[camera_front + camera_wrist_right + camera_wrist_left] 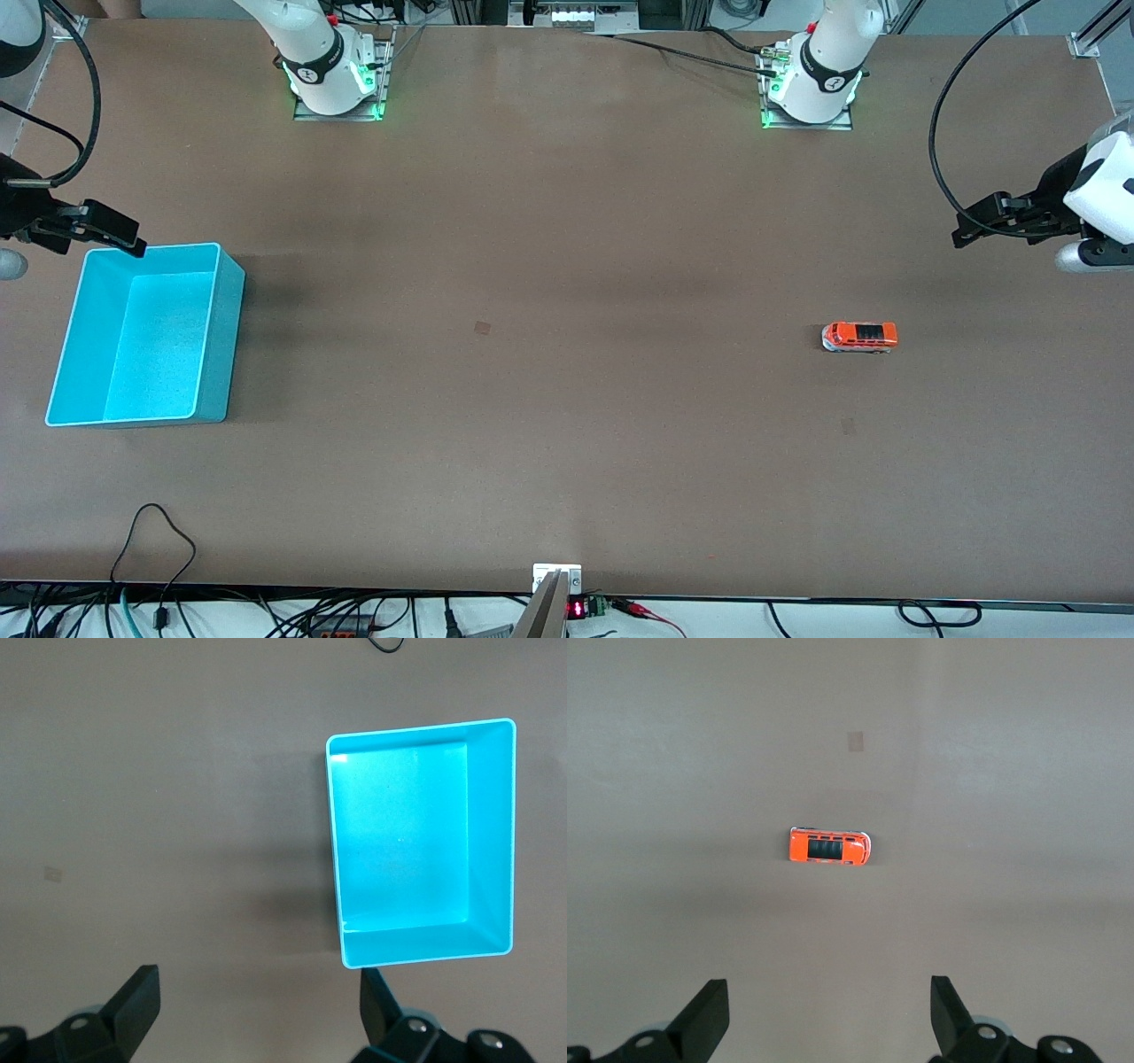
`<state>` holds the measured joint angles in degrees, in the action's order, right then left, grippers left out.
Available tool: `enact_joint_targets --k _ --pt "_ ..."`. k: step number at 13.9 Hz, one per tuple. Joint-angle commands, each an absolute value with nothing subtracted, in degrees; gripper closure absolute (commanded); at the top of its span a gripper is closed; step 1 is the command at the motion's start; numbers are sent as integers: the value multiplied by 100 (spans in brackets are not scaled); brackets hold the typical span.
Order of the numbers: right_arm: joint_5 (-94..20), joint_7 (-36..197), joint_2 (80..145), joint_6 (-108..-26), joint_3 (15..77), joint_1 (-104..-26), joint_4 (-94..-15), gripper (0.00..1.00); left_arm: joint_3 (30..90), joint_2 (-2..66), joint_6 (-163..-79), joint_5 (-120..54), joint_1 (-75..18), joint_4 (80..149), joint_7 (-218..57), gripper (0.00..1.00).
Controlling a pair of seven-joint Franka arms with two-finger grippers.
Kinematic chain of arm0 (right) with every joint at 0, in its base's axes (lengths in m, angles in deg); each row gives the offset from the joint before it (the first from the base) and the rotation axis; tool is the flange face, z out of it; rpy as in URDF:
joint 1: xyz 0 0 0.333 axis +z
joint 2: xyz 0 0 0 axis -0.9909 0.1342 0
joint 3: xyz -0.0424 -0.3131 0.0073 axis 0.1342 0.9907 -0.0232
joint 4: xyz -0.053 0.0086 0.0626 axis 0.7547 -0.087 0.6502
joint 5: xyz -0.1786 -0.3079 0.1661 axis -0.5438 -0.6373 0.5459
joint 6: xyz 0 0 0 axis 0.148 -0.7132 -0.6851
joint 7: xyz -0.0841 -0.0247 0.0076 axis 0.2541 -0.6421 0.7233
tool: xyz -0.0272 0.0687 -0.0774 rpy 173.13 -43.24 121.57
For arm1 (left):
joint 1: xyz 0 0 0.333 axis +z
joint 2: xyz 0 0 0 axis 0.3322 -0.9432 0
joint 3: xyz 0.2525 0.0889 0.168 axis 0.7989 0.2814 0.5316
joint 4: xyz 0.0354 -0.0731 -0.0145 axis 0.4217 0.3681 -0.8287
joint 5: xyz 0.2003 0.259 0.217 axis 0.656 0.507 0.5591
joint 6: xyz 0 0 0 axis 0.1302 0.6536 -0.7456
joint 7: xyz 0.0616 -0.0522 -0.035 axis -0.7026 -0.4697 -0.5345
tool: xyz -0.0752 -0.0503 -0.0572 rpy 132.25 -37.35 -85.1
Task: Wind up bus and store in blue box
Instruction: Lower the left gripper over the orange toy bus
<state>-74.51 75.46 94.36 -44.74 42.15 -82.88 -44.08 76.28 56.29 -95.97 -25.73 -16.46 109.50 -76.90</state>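
The small orange bus (859, 337) stands on its wheels on the brown table toward the left arm's end; it also shows in the left wrist view (829, 847). The empty blue box (221, 346) stands toward the right arm's end and shows in the right wrist view (489, 833). My left gripper (974, 221) hangs open and empty high above the table, apart from the bus, fingers spread wide (830, 992). My right gripper (124, 232) is open and empty over the box's corner farthest from the camera (260, 979).
Two small tape patches lie on the table, one at mid-table (482, 328) and one nearer the camera than the bus (848, 426). A black cable (164, 549) loops onto the table's front edge. A camera mount (556, 580) stands at the front edge.
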Motion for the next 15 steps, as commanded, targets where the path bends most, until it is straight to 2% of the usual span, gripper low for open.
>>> enact_joint_targets --k 1,4,6,9,12,15 --pt "-7353 7540 9465 -4395 4215 -8316 -4300 0 7567 5849 -9545 -2447 -1597 11140 -7600 0" --pt "-7362 7540 9465 -4395 4215 -8308 -4309 0 7559 5815 -9485 -2456 -1676 11088 -7688 0" --pt "-7362 7549 9465 -4395 4215 -8316 -4309 0 7322 5649 -9126 -2508 -1676 11071 -7697 0" --pt "-7362 7566 9465 -4395 4224 -8325 -4309 0 7216 5237 -8939 -2500 -1711 11009 -7609 0" --pt "-7362 7566 9456 -4395 4233 -8325 -4309 0 7190 4517 -8922 -2465 -1843 10545 -7565 0" --pt "-7362 7566 9465 -4386 4268 -8334 -4317 0 7207 3963 -9131 -2421 -1923 10543 -6715 0"
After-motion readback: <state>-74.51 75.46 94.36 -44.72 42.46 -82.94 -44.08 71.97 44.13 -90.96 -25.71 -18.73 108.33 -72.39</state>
